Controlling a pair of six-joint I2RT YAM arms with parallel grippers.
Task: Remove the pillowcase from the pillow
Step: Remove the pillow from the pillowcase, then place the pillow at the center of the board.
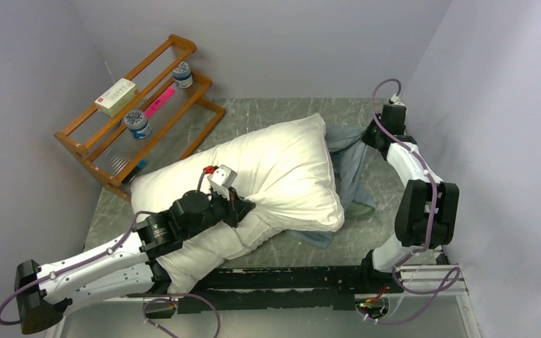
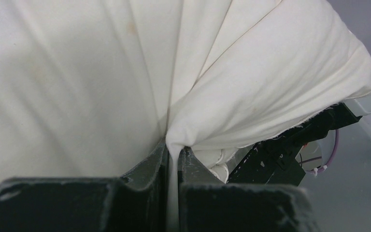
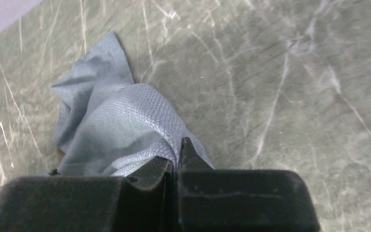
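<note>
Top external view, upper left of the frame: a two-tier orange-brown wooden rack [image 1: 151, 60] holds two round white jars [image 1: 182, 74] with patterned lids, both on the lower tier, a flat white cardboard box [image 1: 116, 96] on the upper tier, and a bright pink strip [image 1: 159, 102] on the lower.

At the frame's centre, the plump white stuffed pillow [image 1: 282, 169] lies diagonally across the grey-green marbled table [image 1: 282, 109]. The left gripper [image 1: 243, 208] sits at its lower left part; the left wrist view shows the jaws nearly closed, pinching a fold of the pillow's white cloth [image 2: 77, 72] between them.

The thin slate blue-grey pillowcase [image 1: 349, 158] lies bunched right of centre, against the pillow's right edge. The right gripper [image 1: 370, 134] is at its upper end; the right wrist view shows the jaws clamped narrowly on a bunch of that woven cloth [image 3: 121, 125] just above the table.
</note>
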